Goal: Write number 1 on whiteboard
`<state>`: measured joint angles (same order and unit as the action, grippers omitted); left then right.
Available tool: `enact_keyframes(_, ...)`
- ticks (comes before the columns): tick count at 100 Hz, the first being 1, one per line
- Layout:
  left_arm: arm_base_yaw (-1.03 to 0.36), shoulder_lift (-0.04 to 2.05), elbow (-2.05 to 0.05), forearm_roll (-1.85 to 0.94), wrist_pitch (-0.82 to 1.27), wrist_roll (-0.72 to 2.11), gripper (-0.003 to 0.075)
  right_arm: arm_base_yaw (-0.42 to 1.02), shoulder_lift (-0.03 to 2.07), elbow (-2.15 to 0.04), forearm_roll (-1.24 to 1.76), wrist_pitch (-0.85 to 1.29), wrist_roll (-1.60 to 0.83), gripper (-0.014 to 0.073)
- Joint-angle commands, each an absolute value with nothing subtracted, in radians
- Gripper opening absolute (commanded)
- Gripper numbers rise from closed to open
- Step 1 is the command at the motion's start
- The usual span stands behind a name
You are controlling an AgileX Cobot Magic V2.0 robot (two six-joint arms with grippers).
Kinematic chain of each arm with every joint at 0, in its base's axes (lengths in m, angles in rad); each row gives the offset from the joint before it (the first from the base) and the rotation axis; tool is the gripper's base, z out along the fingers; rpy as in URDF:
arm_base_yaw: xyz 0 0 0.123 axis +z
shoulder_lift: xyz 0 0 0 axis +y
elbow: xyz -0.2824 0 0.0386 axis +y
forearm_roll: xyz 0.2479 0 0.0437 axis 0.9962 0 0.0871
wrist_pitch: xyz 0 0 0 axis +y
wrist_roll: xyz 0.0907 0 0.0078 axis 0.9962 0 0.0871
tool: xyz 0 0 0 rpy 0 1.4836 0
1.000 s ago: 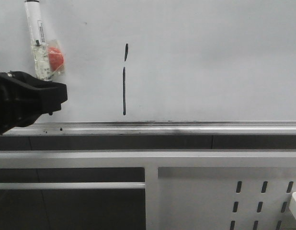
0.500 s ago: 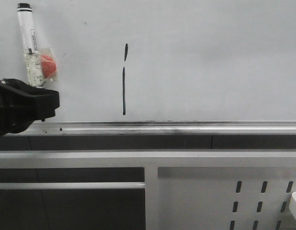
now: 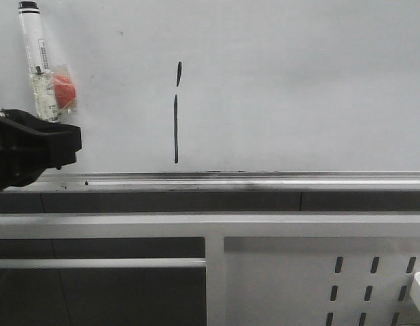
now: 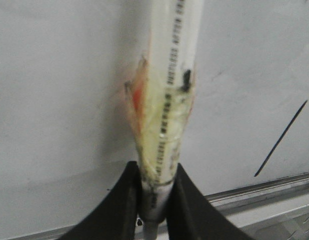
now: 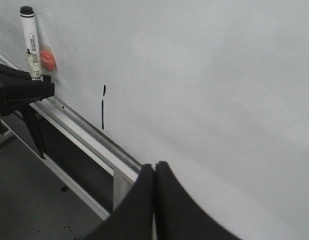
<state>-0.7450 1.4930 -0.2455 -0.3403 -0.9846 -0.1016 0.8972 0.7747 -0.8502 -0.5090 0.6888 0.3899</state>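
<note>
Front view: number 1 on whiteboard, above rail; left gripper well left, holding marker upright.
Left wrist view: fingers clamp marker.
Right wrist view: right gripper fingers pressed together, nothing between.

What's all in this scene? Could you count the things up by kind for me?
Marker pen, held by the left gripper: 1
Red tag taped to the pen: 1
Whiteboard: 1
Number 1 drawn on it: 1
Grippers, the left one and the right gripper: 2
Perforated metal panel: 1
Total: 7
</note>
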Motion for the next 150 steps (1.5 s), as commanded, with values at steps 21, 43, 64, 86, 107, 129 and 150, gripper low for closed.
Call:
enact_keyframes(21,-0.741,1.474,-0.263,-0.370,-1.086,-0.110,-0.0017,0.894,0.767,-0.871,-0.534,0.627,0.392,-0.0056)
enact_keyframes(43,-0.741,1.474,-0.263,-0.366,-1.094,-0.110,0.0143,0.894,0.767,-0.871,-0.534,0.627,0.392,-0.0056)
enact_keyframes(64,-0.741,1.474,-0.263,-0.366,-1.094,-0.110,0.0269,0.894,0.767,-0.871,-0.534,0.627,0.392,-0.0056)
enact_keyframes(86,-0.741,1.474,-0.263,-0.364,-1.112,-0.110,0.0304,0.894,0.767,-0.871,-0.534,0.627,0.390,-0.0056)
enact_keyframes(107,-0.741,1.474,-0.258,-0.362,-1.135,-0.110,0.0356,0.894,0.767,-0.871,-0.534,0.611,0.378,-0.0056)
enact_keyframes(129,-0.741,1.474,-0.194,-0.359,-1.217,-0.110,0.0356,0.894,0.747,-0.865,-0.541,0.596,0.378,-0.0056)
enact_keyframes(150,-0.741,1.474,-0.114,-0.354,-1.315,-0.117,0.0355,0.894,0.671,-0.807,-0.556,0.551,0.378,-0.0055)
